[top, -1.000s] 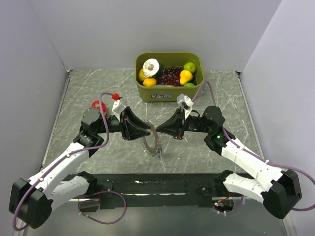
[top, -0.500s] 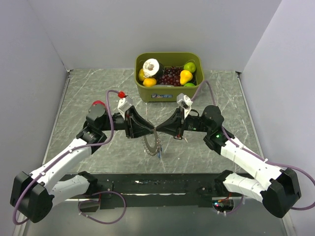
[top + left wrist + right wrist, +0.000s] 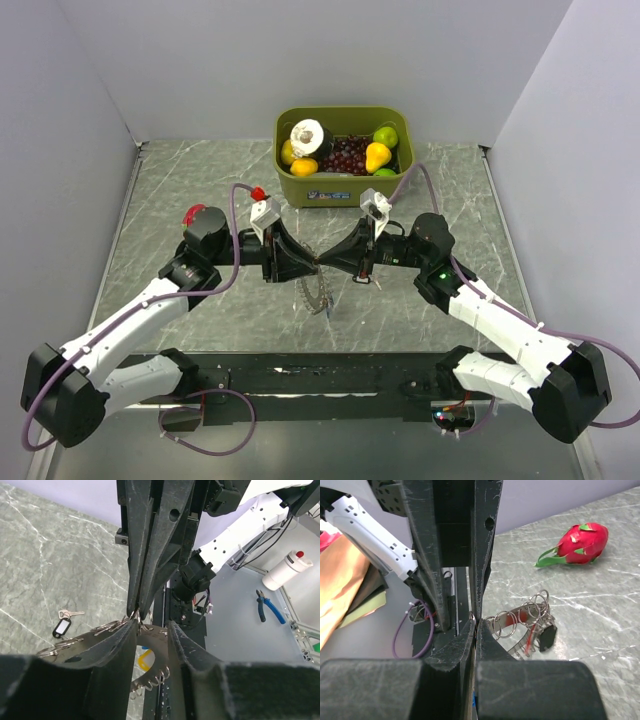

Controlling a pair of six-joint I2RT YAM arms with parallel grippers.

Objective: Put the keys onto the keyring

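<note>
My right end effector (image 3: 475,625) pinches shut on the keyring (image 3: 520,617), which hangs just below it. My left end effector (image 3: 151,630) straddles its rim, narrowly parted (whether it grips, I cannot tell).

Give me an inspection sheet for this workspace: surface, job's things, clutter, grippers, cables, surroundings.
Surface: grey marbled table.
Job's things: keyring held between the arms, small rings and a black tag on it; one tagged key lies loose on the table.
Clutter: green bin of fruit at the back; dragon fruit on the table.
Grippers: right gripper shut on the keyring; left gripper has its fingers apart astride it, grip unclear.
Cables: purple cable loops above each wrist.
Surroundings: plain grey walls on three sides.
</note>
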